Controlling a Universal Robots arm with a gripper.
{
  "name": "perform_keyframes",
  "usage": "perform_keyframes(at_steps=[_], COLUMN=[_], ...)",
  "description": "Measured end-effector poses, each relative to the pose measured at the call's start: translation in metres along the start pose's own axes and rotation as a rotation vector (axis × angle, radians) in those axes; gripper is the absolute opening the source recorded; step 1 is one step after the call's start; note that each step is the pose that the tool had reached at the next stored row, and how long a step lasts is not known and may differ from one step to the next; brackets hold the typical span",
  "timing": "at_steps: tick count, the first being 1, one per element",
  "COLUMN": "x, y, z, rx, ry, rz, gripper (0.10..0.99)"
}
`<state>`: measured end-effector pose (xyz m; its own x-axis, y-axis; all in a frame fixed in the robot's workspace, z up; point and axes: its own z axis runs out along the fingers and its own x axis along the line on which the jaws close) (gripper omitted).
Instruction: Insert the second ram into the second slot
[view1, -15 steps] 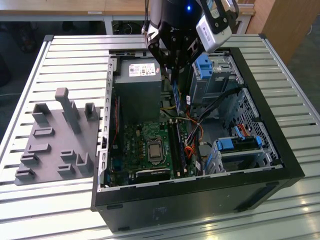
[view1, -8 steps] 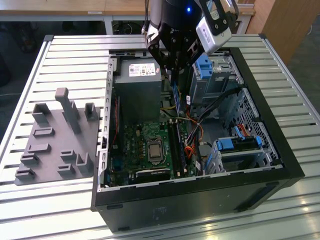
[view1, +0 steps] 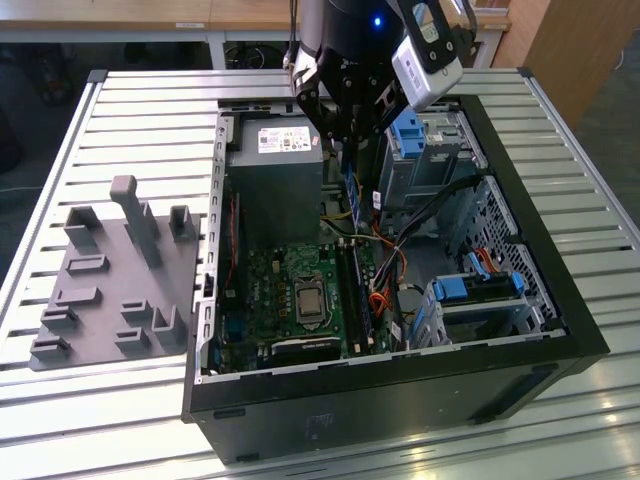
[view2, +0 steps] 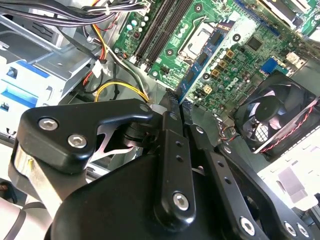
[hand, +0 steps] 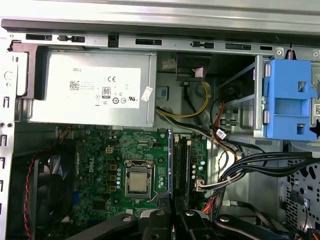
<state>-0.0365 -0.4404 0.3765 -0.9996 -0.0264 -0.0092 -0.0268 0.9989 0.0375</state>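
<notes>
Slatted metal counter (view1: 120, 110) carries an open black computer case (view1: 400, 400) lying on its side in the exterior view, with a grey holder plate (view1: 100, 300) just beside it on the exterior view's left. The tool (view1: 347, 140) hangs over the case beside the power supply (view1: 275, 170). Below it the second ram (view1: 349, 178) shows as a narrow blue strip standing upright above the motherboard (view1: 290, 290).

In the second wrist view the tool's (view2: 179, 107) black fingers (view2: 172, 150) are clamped on the second ram (view2: 202, 62). It is seen edge-on, a thin blue board reaching away from the fingertips over the green board, near the black memory slots (view2: 160, 30) and a fan (view2: 275, 115).

In the first wrist view the second ram (hand: 170, 160) is a slim blue line rising from the tool (hand: 172, 212). It lies along the slots next to the processor socket (hand: 137, 182). Whether its lower edge touches a slot cannot be told.
</notes>
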Motion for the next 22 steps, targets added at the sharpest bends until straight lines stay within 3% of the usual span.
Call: perform_keyframes(at_steps=[22], x=[0.0001], y=[-0.0005], z=[0.0079], rx=[0.000], ry=[0.0000], rz=[0.000], gripper=[0.141])
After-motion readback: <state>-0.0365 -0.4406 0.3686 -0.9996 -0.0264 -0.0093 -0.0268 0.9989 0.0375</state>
